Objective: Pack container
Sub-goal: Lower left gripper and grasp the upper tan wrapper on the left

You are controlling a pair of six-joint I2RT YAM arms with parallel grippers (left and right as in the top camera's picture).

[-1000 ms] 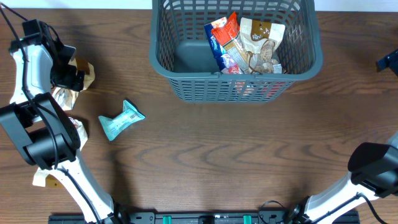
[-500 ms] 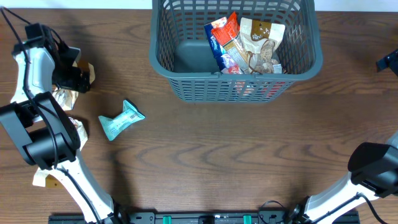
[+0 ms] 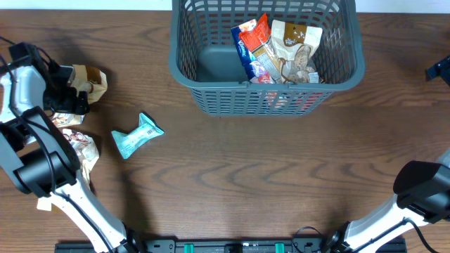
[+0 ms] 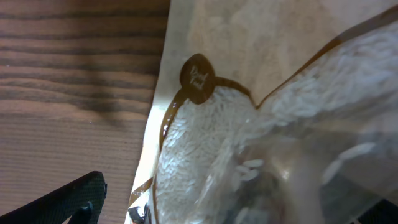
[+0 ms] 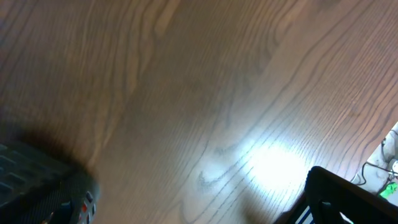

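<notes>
The container (image 3: 349,67), a dark grey-green lattice basket, stands at the back centre with several snack packets (image 3: 278,49) inside on its right side. My left gripper (image 3: 70,90) hovers at the far left, open, right beside a beige packet (image 3: 93,79). Close up in the left wrist view, a beige and clear packet of white grains (image 4: 249,124) fills the frame; one dark finger (image 4: 65,202) stands apart from it on the left and the other is hidden. A teal packet (image 3: 137,133) lies on the table. My right gripper (image 3: 437,70) is open at the right edge, over bare wood.
A silvery packet (image 3: 65,116) and a white and red packet (image 3: 79,146) lie by the left arm. The container's corner (image 5: 34,186) shows at the lower left of the right wrist view. Both arm bases stand at the front edge.
My left arm has swung left and slightly toward the front, uncovering more of the beige packet and the white and red one. The right gripper has not moved.
</notes>
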